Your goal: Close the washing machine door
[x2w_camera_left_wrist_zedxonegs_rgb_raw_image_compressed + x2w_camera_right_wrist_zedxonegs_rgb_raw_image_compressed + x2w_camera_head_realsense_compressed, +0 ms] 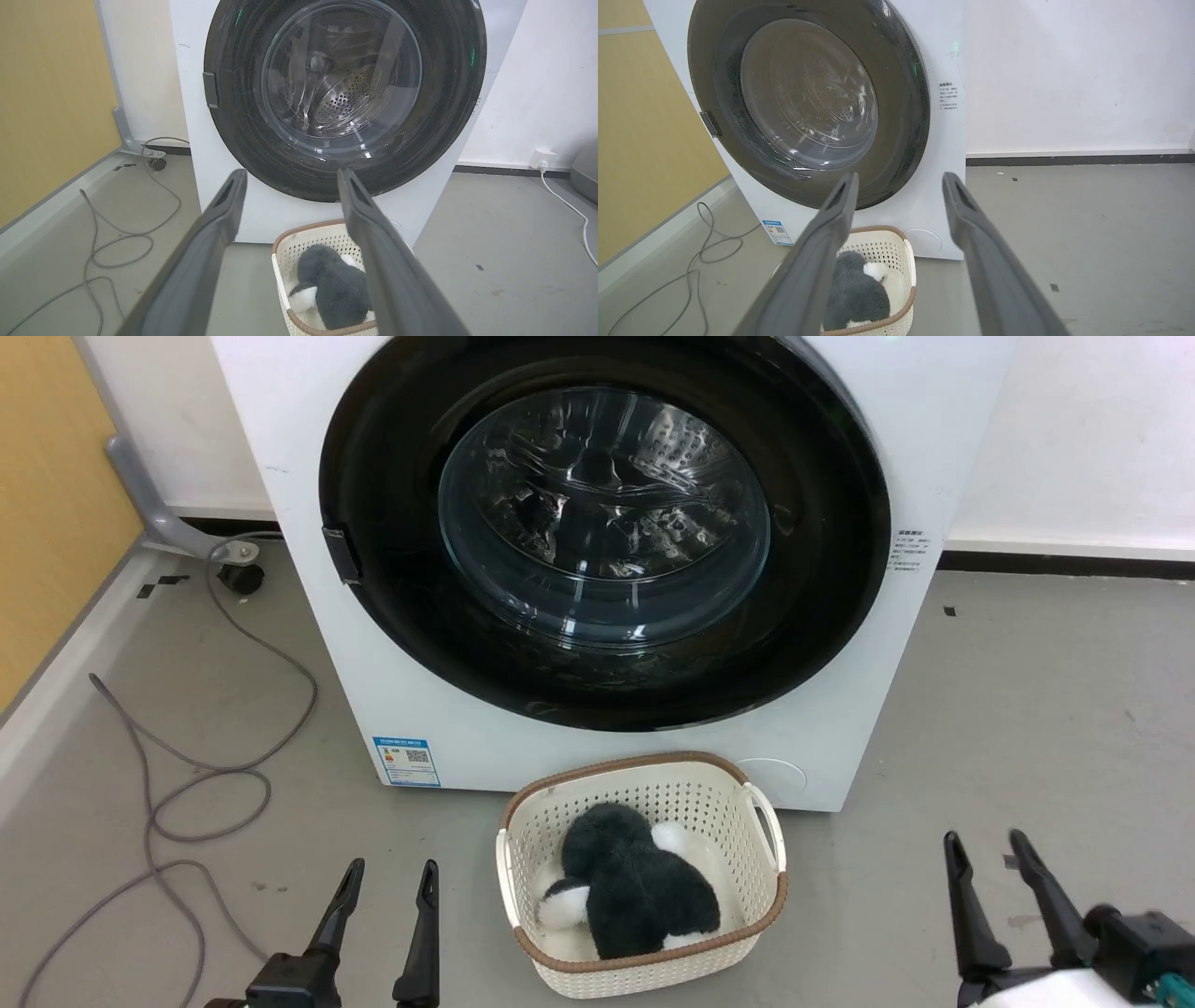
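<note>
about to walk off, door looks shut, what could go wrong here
1. The door sits flush, but whether its latch caught cannot be seen; it might swing open.
2. The basket stands before the machine, between the open left gripper and right gripper; a forward move could knock it.
3. The cable lies looped at left; wheels might snag it.

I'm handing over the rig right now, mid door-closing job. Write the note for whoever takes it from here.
Left gripper: open, empty, low, clear of the machine.
Right gripper: open, empty, low, clear of the machine.
Washing machine door: lies flush against the white front and looks shut in all three views.
Basket with a plush toy stands on the floor just before the machine.
Done: door appears closed.
Left: the latch can't be confirmed from the pictures, so check it.
</note>
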You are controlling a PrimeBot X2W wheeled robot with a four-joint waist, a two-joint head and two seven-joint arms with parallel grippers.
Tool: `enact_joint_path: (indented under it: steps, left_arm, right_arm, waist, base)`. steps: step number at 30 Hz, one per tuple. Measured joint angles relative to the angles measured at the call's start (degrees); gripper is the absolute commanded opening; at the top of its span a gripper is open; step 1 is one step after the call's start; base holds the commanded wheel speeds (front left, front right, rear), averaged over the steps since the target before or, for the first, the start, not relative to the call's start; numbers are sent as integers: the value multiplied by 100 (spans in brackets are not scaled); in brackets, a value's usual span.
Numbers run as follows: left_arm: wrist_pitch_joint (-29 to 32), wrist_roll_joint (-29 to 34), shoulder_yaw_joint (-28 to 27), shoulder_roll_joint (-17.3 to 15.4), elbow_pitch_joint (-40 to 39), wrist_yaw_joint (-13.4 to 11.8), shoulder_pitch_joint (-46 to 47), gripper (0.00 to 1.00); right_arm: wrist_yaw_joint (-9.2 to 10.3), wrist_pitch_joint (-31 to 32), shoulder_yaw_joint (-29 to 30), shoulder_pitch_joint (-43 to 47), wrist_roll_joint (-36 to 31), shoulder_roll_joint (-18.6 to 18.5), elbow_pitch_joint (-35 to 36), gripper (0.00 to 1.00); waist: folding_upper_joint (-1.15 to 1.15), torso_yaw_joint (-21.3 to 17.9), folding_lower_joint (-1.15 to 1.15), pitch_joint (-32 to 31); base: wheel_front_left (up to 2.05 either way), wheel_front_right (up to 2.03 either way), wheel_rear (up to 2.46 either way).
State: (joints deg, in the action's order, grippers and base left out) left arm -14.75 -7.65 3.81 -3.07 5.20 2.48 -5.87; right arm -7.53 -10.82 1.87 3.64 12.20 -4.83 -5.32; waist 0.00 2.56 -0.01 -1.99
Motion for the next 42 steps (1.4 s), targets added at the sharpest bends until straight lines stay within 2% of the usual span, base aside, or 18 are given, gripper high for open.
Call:
enact_joint_path:
  steps: [16,17,42]
  left_arm:
    - [0,82,48,1,20,0,-13,100]
    - [8,87,48,3,21,0,-12,0]
    - [256,160,-5,9,-42,-18,15,0]
  right_arm:
    - [0,-22,43,179,-170,135,143,100]
    - [0,-22,34,177,-171,135,143,0]
    - [0,164,-2,146,-324,134,177,0]
  waist:
    - [0,32,0,7]
    - [0,33,0,8]
    - [0,-18,0,42]
  base:
    - [0,0,0]
    - [0,0,0]
    - [0,0,0]
